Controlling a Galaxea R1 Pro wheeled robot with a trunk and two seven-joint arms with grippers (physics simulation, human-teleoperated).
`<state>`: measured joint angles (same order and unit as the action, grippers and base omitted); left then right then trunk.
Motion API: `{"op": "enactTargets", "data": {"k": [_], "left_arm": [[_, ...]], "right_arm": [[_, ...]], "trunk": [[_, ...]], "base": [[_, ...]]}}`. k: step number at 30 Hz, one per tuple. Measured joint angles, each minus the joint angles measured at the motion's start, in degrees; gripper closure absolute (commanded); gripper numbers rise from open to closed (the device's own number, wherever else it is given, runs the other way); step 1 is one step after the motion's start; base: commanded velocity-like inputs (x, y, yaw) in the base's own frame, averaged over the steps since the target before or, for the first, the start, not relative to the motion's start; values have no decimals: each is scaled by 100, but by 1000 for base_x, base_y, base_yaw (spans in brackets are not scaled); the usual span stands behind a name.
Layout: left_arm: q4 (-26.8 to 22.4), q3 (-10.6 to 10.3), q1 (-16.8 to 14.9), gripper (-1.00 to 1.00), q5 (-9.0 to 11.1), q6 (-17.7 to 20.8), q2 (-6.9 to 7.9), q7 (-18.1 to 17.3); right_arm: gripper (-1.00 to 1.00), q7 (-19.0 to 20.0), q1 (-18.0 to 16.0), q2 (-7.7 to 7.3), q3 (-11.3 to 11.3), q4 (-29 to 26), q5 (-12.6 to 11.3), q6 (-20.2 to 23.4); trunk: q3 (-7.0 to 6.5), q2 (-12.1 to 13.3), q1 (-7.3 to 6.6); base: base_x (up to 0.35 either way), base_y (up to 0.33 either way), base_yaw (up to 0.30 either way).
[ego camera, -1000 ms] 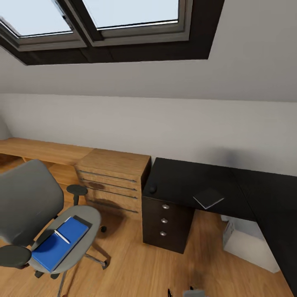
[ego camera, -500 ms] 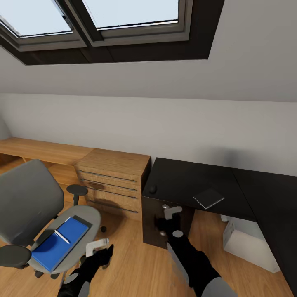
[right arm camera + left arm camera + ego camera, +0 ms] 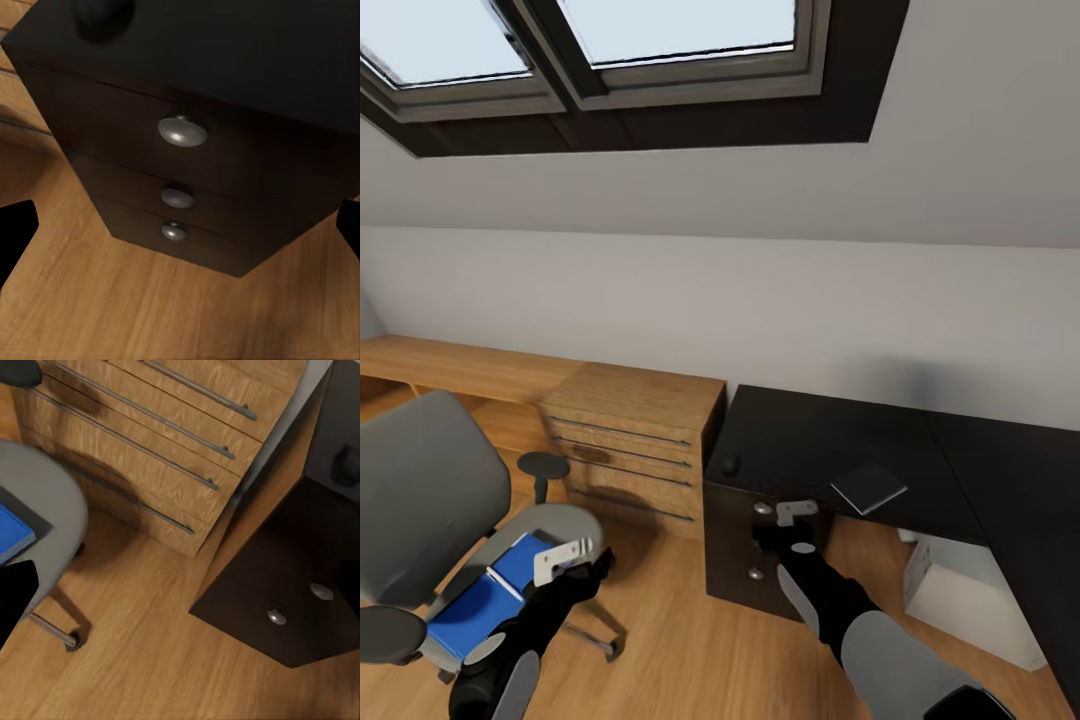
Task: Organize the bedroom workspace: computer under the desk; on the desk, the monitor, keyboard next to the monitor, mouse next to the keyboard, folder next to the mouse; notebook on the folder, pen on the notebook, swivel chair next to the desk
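The grey swivel chair [image 3: 420,500] stands at the left with the blue folder [image 3: 465,612] on its seat. My left gripper [image 3: 567,556] hangs open over the seat's right edge, and its arm leaves the pen in view; one black fingertip [image 3: 13,598] shows beside the folder [image 3: 11,534]. The black desk [image 3: 810,440] carries the mouse [image 3: 731,463] near its left edge and the dark notebook [image 3: 868,487]. In front of the desk's drawer unit [image 3: 745,545] my right gripper [image 3: 792,516] is open, facing the knobs [image 3: 182,132], with the mouse [image 3: 103,15] above. Under the desk sits the white computer [image 3: 960,595]. Monitor and keyboard are out of view.
A low wooden drawer cabinet [image 3: 630,440] stands between chair and desk, joined to a long wooden bench [image 3: 450,365] along the wall. Sloped ceiling windows [image 3: 660,40] are overhead. Wood floor [image 3: 680,640] lies open between the chair's base and the drawer unit.
Both arms have risen into view and reached forward. The left arm now lies across the chair seat, covering part of the folder. The right gripper has climbed to the top drawer.
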<state>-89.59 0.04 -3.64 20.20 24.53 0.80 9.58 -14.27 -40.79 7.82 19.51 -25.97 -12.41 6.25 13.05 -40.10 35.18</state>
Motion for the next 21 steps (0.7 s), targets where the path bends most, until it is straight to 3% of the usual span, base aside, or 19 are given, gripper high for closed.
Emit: {"op": "enactTargets", "data": {"k": [12, 21], "left_arm": [[-5, 6, 8, -100, -6, 28, 32, 0], [-5, 9, 8, -100, -3, 26, 32, 8]], "right_arm": [[-100, -11, -3, 23, 24, -21, -22, -13], [-100, -18, -3, 32, 32, -12, -23, -30]], "trunk": [[0, 0, 0], [0, 0, 3]], "base": [[319, -38, 6], [17, 0, 260]]}}
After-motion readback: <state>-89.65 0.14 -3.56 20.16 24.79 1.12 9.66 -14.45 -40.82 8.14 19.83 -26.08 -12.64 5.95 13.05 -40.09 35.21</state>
